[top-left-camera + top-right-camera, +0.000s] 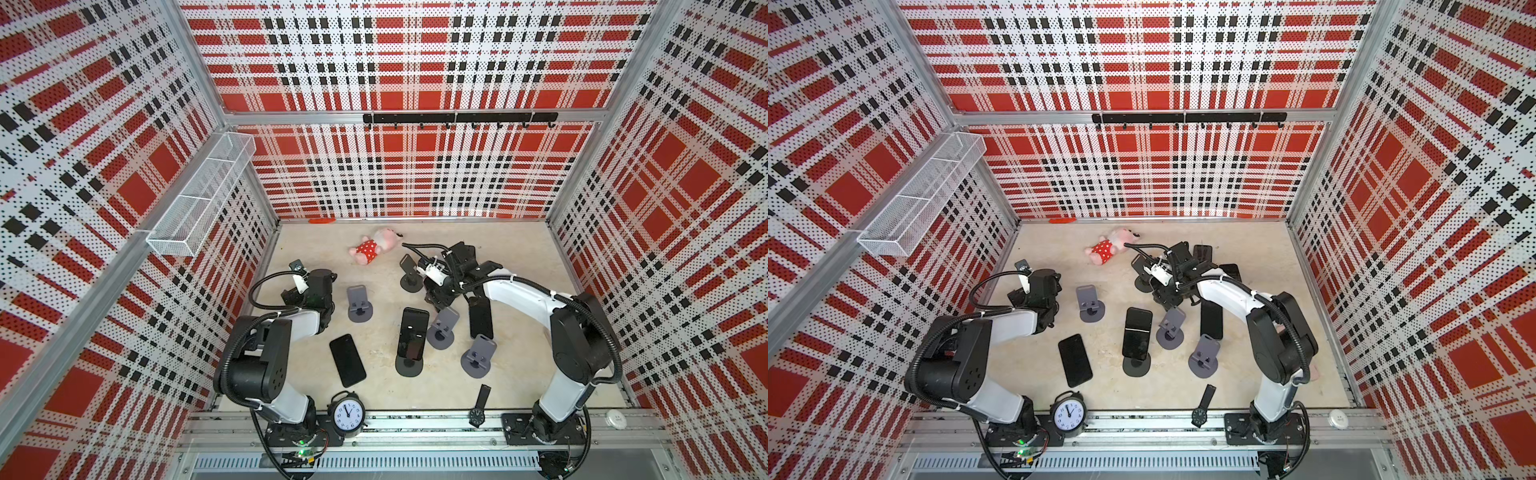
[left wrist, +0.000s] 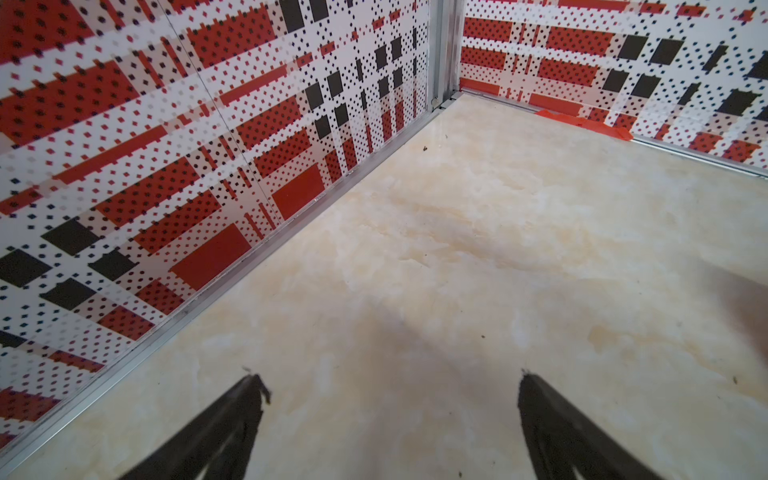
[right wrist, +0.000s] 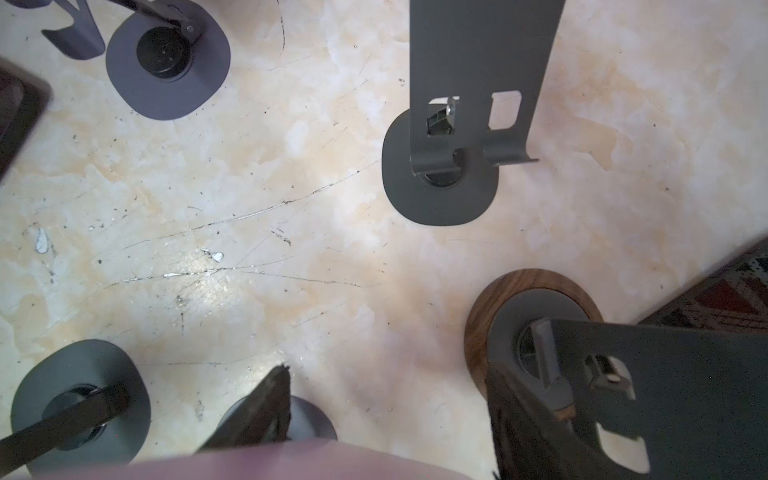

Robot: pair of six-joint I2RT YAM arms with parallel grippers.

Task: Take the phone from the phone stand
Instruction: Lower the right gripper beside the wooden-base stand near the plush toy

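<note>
My right gripper point(image 3: 388, 374) hangs over the floor among the stands, its jaws standing wide and shut on a mauve phone point(image 3: 291, 461) that lies blurred across the near edge of the right wrist view. In both top views this gripper point(image 1: 434, 300) hovers just above an empty grey phone stand point(image 1: 443, 329). A black phone point(image 1: 412, 332) leans on a black stand point(image 1: 409, 365) mid-floor. My left gripper point(image 2: 389, 376) is open and empty over bare floor near the left wall, away from all the stands point(image 1: 293, 296).
At least three black phones lie flat point(image 1: 347, 359) point(image 1: 481, 318). Empty stands: grey point(image 1: 359, 305) point(image 1: 478, 357), black point(image 3: 440, 183), wood-based point(image 3: 536, 332). A plush toy point(image 1: 372, 247) lies at the back; a clock point(image 1: 347, 413) and a watch point(image 1: 478, 407) sit at the front rail.
</note>
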